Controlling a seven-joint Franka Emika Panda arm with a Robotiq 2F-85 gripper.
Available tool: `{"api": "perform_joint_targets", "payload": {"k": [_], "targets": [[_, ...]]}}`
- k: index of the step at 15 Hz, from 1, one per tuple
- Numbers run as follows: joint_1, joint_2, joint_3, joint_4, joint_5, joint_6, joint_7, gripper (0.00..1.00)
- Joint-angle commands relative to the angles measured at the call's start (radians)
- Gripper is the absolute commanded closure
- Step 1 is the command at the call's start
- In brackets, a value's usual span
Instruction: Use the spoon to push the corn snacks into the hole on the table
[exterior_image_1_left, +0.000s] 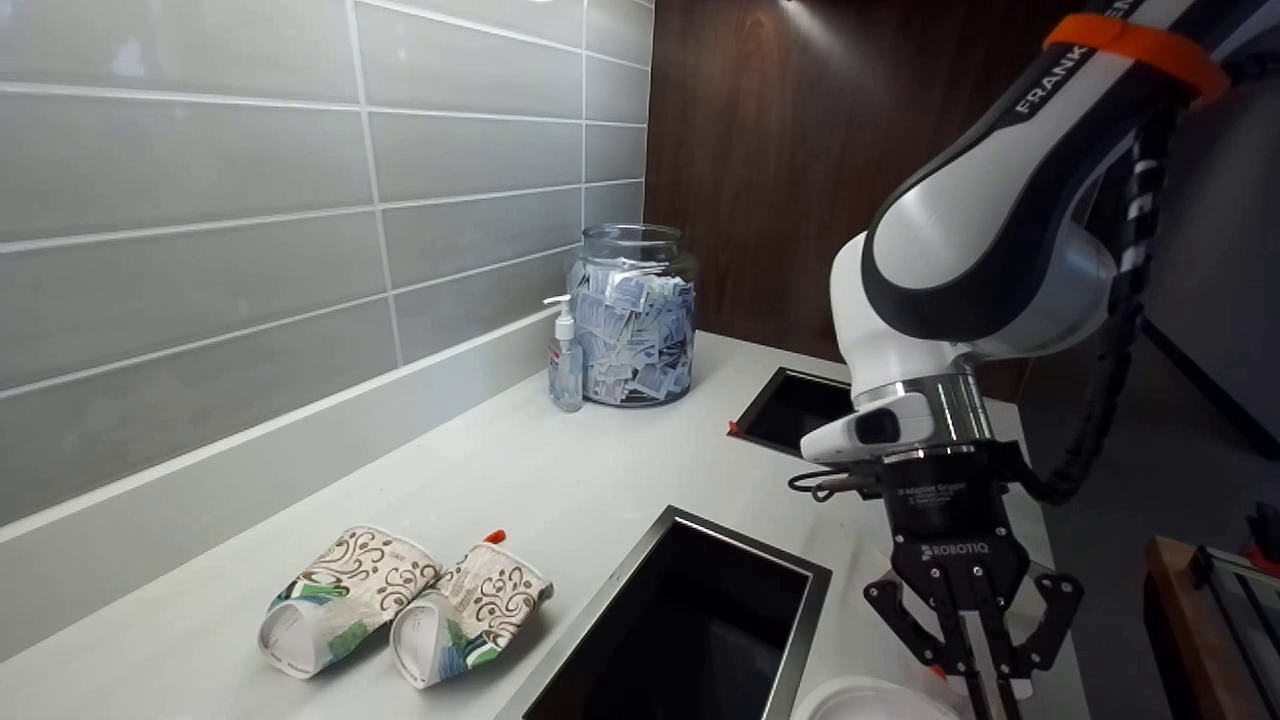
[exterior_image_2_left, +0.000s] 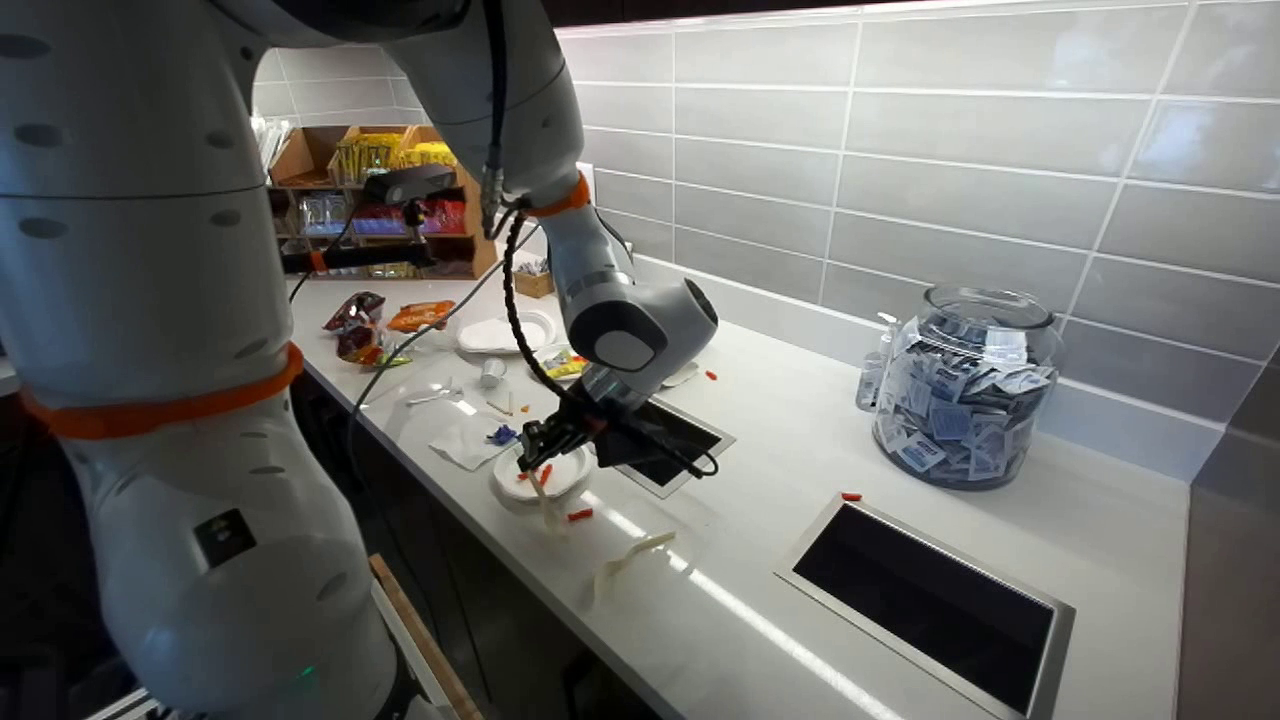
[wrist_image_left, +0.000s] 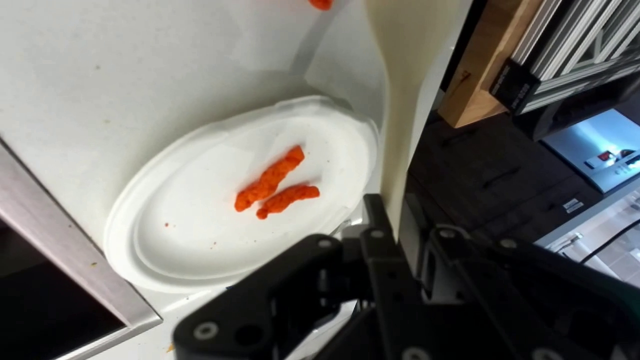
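Note:
My gripper (wrist_image_left: 392, 212) is shut on the narrow end of the pale cream spoon (wrist_image_left: 400, 100); the spoon's wider end runs past the wrist view's top edge. In an exterior view the gripper (exterior_image_2_left: 530, 464) is over the white plate's near side, with the spoon (exterior_image_2_left: 546, 508) slanting down towards the counter. Two orange-red corn snacks (wrist_image_left: 270, 179) lie on the plate (wrist_image_left: 185, 220). Another corn snack (exterior_image_2_left: 580, 515) rests on the counter beside the plate. One more corn snack (exterior_image_2_left: 851, 496) lies at a corner of the far hole (exterior_image_2_left: 920, 600). The nearer hole (exterior_image_1_left: 680, 630) adjoins the plate.
Two speckled packets (exterior_image_1_left: 355, 590) stand by the nearer hole, a corn snack (exterior_image_1_left: 495, 537) behind them. A glass jar (exterior_image_2_left: 965, 400) and pump bottle (exterior_image_1_left: 566, 365) stand near the wall. A pale utensil (exterior_image_2_left: 635, 555) lies near the counter's front; bags (exterior_image_2_left: 355, 325) lie farther back.

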Motion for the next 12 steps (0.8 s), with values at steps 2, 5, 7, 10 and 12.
{"api": "perform_joint_targets", "payload": {"k": [2, 5, 7, 10, 12], "targets": [[0.014, 0.032, -0.005, 0.027, 0.001, 0.026, -0.014, 0.97], [0.015, 0.042, -0.006, 0.046, -0.006, 0.033, -0.006, 0.97], [0.014, 0.048, -0.006, 0.058, -0.011, 0.04, -0.003, 0.97], [0.012, 0.063, -0.006, 0.078, -0.015, 0.05, -0.001, 0.97], [0.011, 0.071, -0.007, 0.09, -0.019, 0.057, 0.002, 0.97]]}}
